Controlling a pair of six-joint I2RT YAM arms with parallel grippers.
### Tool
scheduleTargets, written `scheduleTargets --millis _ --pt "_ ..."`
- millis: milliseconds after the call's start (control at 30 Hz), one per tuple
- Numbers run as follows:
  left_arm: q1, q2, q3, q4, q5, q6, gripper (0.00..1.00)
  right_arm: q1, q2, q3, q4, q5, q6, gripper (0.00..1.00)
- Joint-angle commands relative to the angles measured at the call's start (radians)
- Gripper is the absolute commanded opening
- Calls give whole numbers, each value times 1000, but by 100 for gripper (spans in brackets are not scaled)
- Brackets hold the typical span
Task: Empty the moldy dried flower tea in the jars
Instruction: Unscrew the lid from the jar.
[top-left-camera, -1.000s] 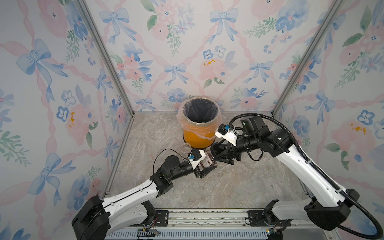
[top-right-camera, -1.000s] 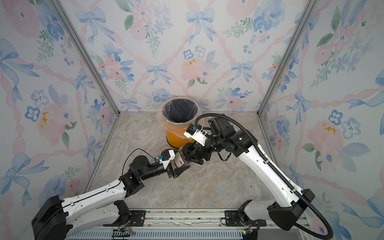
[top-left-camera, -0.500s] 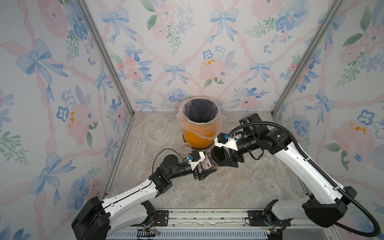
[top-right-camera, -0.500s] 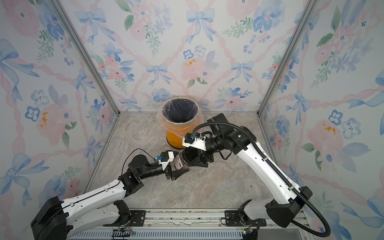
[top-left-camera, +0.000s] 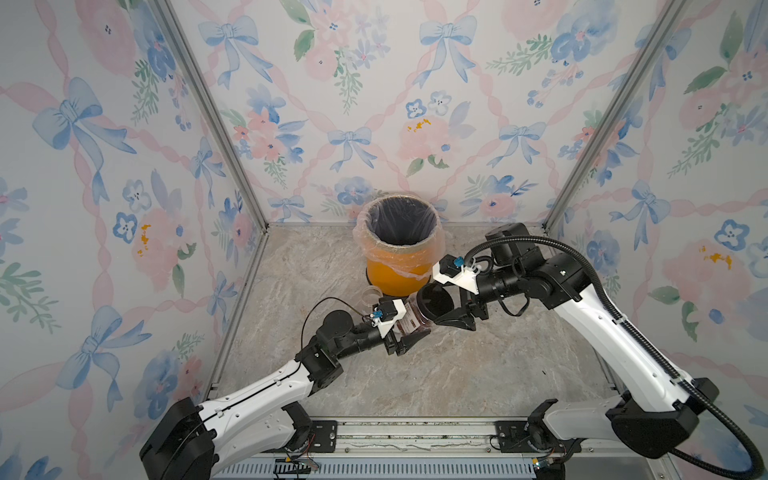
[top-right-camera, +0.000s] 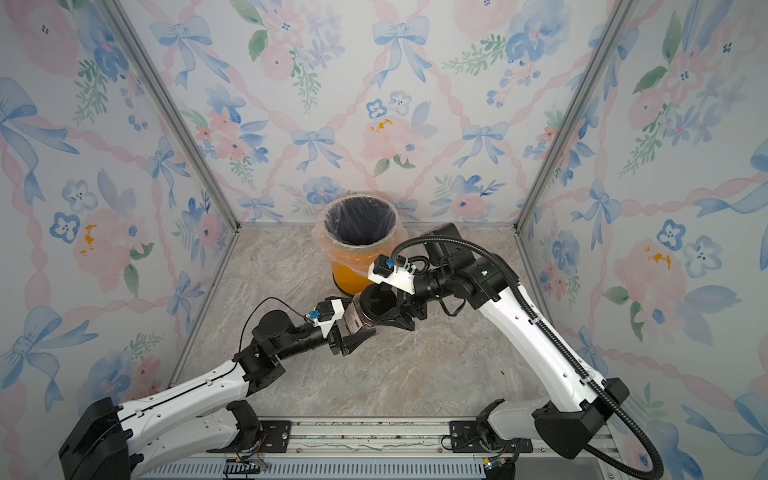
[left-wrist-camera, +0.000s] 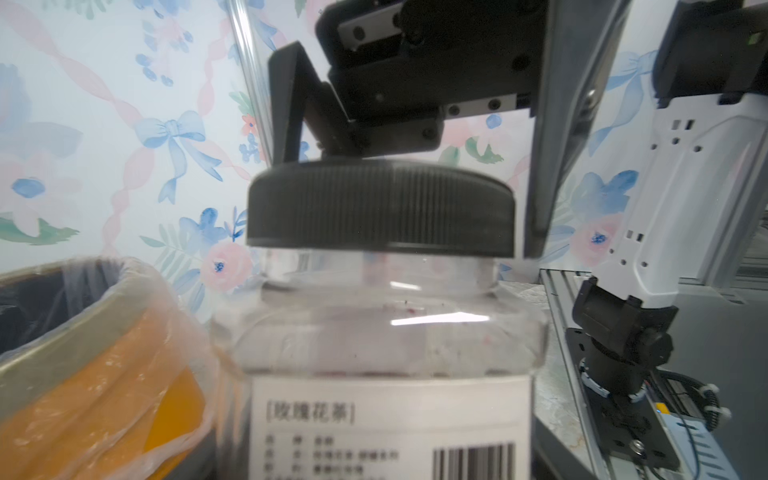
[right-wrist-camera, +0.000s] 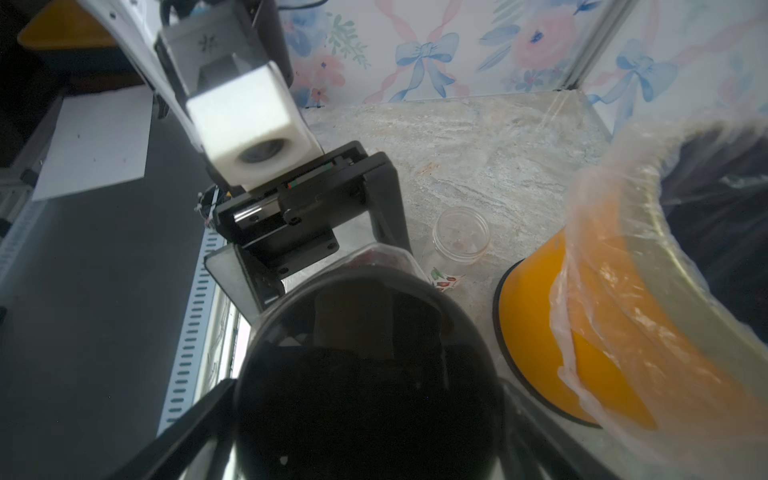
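Marble-look counter: grey-beige veined slab, boxed in by panels papered with blue bows and pink flowers.
Bin: round orange bin with a clear plastic liner folded over its rim. Stands at 12 o'clock on the counter, close against the back panel; dark inside.
Held jar: squarish clear plastic jar with a white printed label, at about 5 o'clock from the bin's base. Tilted, lid end leaning toward the right arm. Its base is clear of the counter.
Tea: reddish-brown dried flower bits in the lower part of that jar, seen through the wall; the shoulder above the label looks clear.
Lid: ribbed black screw lid, seated on the jar's neck.
Left tool: comes in from 7 o'clock, clamped across the jar body, one finger on each side.
Right tool: comes in from 4 o'clock, jaws spread wide and straddling the lid. The left wrist view shows a gap between one finger and the lid's rim, so no grip.
Second jar: small round lidless clear jar, upright on the counter at 7 o'clock from the bin's base, just beside it. Only a few reddish crumbs on its bottom.
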Motion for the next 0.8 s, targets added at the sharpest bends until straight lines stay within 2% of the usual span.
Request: scheduleTargets --millis 0,133,200,367,467,767 --pt "15 -16 -14 26 -144 30 44 -23 -80 -31 100 -34 245 98" --pt "16 -14 -15 26 -161 42 45 -21 -136 -69 182 -22 419 97" --pt "15 -10 -14 26 -168 43 45 -16 -145 -64 189 28 487 97" --pt "16 -2 -10 40 -218 49 44 0 -81 63 60 293 706 97" --pt "14 1 -7 43 -230 66 43 28 12 188 -84 385 806 97" --pt "6 15 -11 42 -239 99 42 122 255 464 -270 457 898 97"
